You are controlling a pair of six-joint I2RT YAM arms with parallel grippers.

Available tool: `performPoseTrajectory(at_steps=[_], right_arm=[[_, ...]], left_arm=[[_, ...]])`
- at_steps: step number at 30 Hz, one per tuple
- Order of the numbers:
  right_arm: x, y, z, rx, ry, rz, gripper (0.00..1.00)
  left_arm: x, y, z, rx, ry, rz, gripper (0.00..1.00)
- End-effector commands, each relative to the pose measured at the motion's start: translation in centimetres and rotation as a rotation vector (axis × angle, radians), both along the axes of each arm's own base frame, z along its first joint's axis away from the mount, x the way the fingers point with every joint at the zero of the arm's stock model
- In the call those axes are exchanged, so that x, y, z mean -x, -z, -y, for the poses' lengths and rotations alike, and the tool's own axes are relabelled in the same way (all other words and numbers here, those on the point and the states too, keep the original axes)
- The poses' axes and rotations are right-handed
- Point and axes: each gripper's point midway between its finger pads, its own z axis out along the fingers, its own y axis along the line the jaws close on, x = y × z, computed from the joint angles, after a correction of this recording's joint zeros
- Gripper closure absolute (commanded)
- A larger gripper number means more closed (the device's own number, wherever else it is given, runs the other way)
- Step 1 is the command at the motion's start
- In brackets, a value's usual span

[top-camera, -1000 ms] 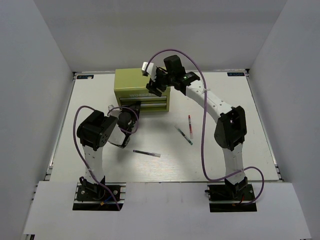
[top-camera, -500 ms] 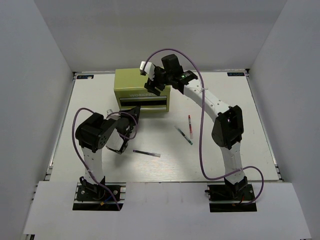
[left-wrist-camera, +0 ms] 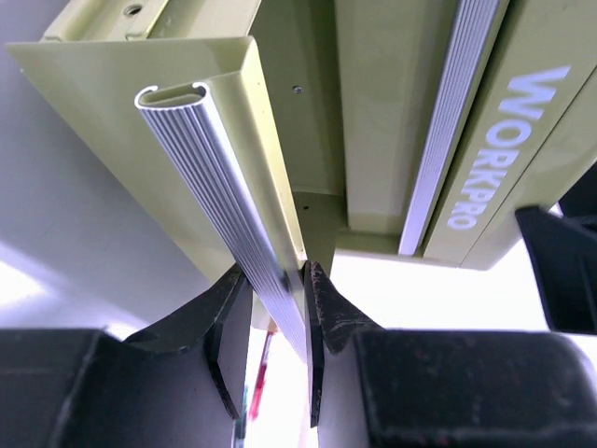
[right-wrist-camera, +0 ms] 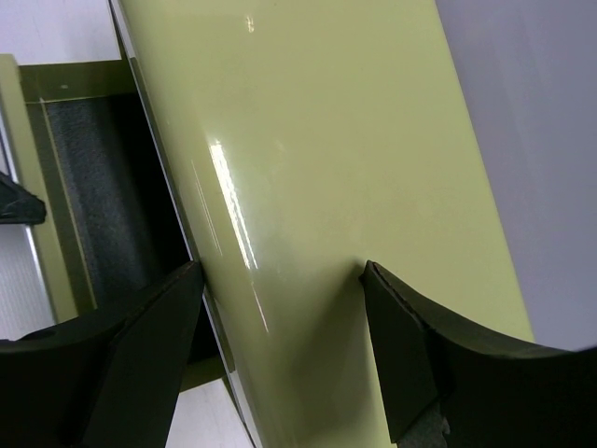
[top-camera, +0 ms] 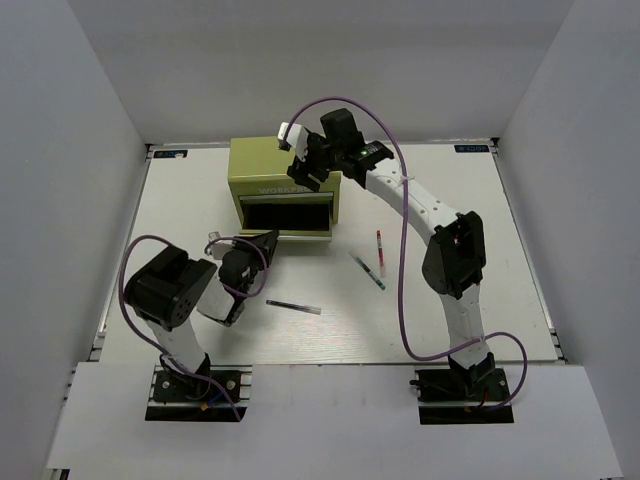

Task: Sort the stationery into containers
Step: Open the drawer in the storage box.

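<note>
The olive-green chest (top-camera: pixel 262 165) stands at the back of the table. Its bottom drawer (top-camera: pixel 290 216) is pulled out and shows a dark inside. My left gripper (top-camera: pixel 267 242) is shut on the drawer's ribbed silver handle (left-wrist-camera: pixel 233 205), with the gripper (left-wrist-camera: pixel 276 313) seen close in the left wrist view. My right gripper (top-camera: pixel 306 168) is open and rests on the chest's top (right-wrist-camera: pixel 308 140), fingers (right-wrist-camera: pixel 140 364) spread wide. A red-and-white pen (top-camera: pixel 380 249), a dark teal pen (top-camera: pixel 367 270) and a black pen (top-camera: pixel 293 306) lie on the table.
Purple cables loop over both arms. White walls close in the table on three sides. The pens lie between the arms, in front of and to the right of the chest. The chest's upper drawer front reads WORKPRO (left-wrist-camera: pixel 494 149).
My left gripper has drawn back toward the near edge with the handle, and the bottom drawer has slid out from nearly closed to wide open. The right gripper has stayed on the chest.
</note>
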Motion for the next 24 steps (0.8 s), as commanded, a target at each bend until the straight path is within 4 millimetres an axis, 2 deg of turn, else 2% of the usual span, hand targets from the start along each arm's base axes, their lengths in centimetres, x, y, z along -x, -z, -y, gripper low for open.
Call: performPoseTrajectory(at_steps=[1,3,4,5,7,8,10,11,14,15,16,17,18,19,20,22,23,24], right_arm=[[-1.1,4.7,2.2,0.101,0.107,-0.086,0.26],[-1.2,4.8,2.2,0.103,0.111,-0.090,0.25],[-1.1,4.7,2.3,0.103,0.111,-0.090,0.23],[-0.9,4.7,2.2,0.099,0.101,-0.094,0.22],[-0.6,4.4,2.2,0.095,0.095,-0.090,0.20],[-0.6,4.4,2.3,0.093,0.093,-0.092,0.20],[-0.1,3.6,2.3,0.082,0.085,-0.088,0.18],[0.0,2.9,2.4,0.072,0.085,-0.080,0.18],[0.6,1.4,2.6,0.049,0.078,-0.064,0.18],[0.9,1.0,2.8,0.045,0.076,-0.059,0.18],[1.3,0.9,3.1,0.046,0.076,-0.060,0.18],[1.5,1.4,3.5,0.049,0.079,-0.068,0.17],[2.0,0.1,3.5,0.033,0.075,-0.050,0.17],[2.3,0.7,3.8,0.042,0.077,-0.056,0.17],[2.6,1.4,4.1,0.055,0.073,-0.064,0.17],[3.3,0.5,4.5,0.049,0.072,-0.054,0.16],[3.5,1.5,5.0,0.066,0.077,-0.068,0.16],[3.7,0.4,5.1,0.053,0.077,-0.046,0.16]], left_arm=[[0.8,0.0,-1.8,-0.090,-0.044,-0.015,1.00],[1.3,0.3,-1.5,-0.110,-0.023,-0.037,0.94],[1.4,0.5,-1.5,-0.122,-0.022,-0.062,0.87],[1.4,0.4,-1.3,-0.131,-0.006,-0.067,0.65],[1.2,0.2,-1.1,-0.145,0.011,-0.087,0.46],[0.6,-0.5,-0.9,-0.158,0.014,-0.077,0.38],[0.5,-0.2,-0.8,-0.207,0.043,-0.107,0.31],[0.1,-1.4,-0.3,-0.209,0.059,-0.084,0.28],[0.2,-1.7,0.1,-0.258,0.095,-0.090,0.24],[0.1,-2.5,0.3,-0.264,0.111,-0.079,0.22],[0.5,-2.0,0.4,-0.287,0.130,-0.110,0.22],[0.4,-2.5,0.4,-0.297,0.133,-0.105,0.19],[0.7,-2.9,0.5,-0.305,0.144,-0.099,0.19],[1.0,-2.7,0.6,-0.331,0.167,-0.120,0.14],[1.2,-2.9,0.7,-0.340,0.181,-0.123,0.14],[1.7,-4.0,0.8,-0.364,0.198,-0.109,0.14],[2.4,-3.6,0.7,-0.382,0.216,-0.137,0.14],[2.7,-3.8,0.6,-0.401,0.221,-0.133,0.14]])
